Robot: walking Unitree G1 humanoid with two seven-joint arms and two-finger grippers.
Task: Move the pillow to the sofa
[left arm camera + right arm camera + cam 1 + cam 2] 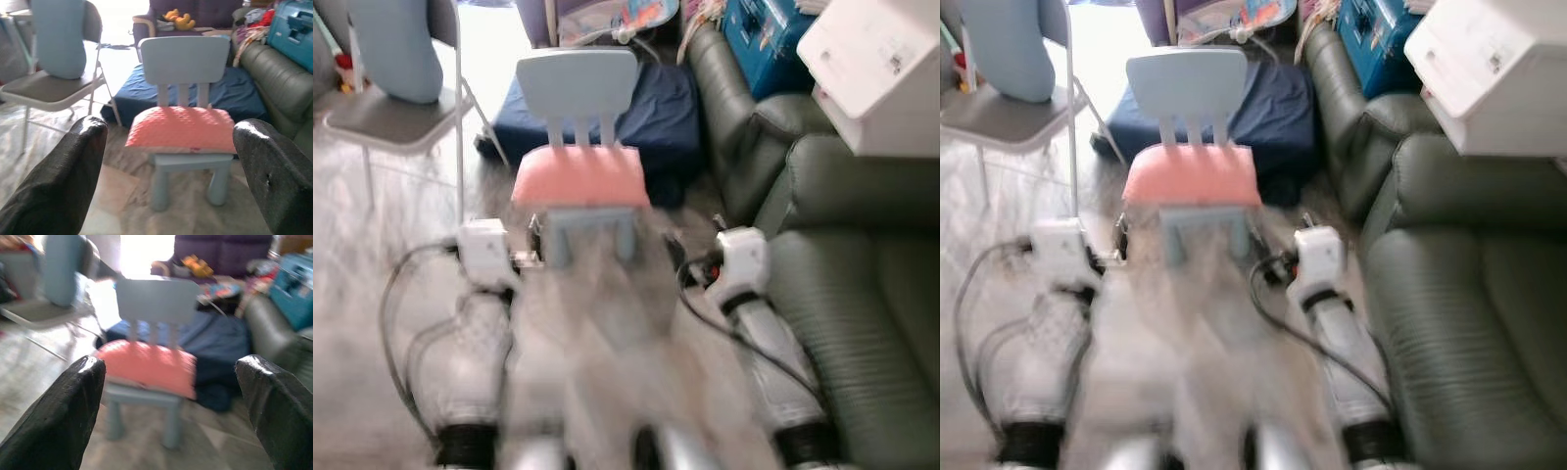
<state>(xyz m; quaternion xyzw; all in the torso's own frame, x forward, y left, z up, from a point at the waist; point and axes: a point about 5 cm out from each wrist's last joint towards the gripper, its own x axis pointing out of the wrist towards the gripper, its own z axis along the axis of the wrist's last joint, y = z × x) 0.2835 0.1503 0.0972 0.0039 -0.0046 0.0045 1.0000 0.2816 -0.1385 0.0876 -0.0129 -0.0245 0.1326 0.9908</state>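
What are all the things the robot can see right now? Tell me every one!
pillow: one, pink, lying on the small chair's seat
small chair: one, light blue, on the floor straight ahead of the robot
folding chair: one, grey, on the robot's left
cushion: one, light blue, upright on the folding chair
mat: one, dark blue, on the floor behind the small chair
sofa: one, dark green, on the robot's right
case: one, blue, on the sofa's far end
box: one, white, on the sofa
toy: one, yellow, far back
left tool: open, aimed at the small chair
right tool: open, aimed at the small chair
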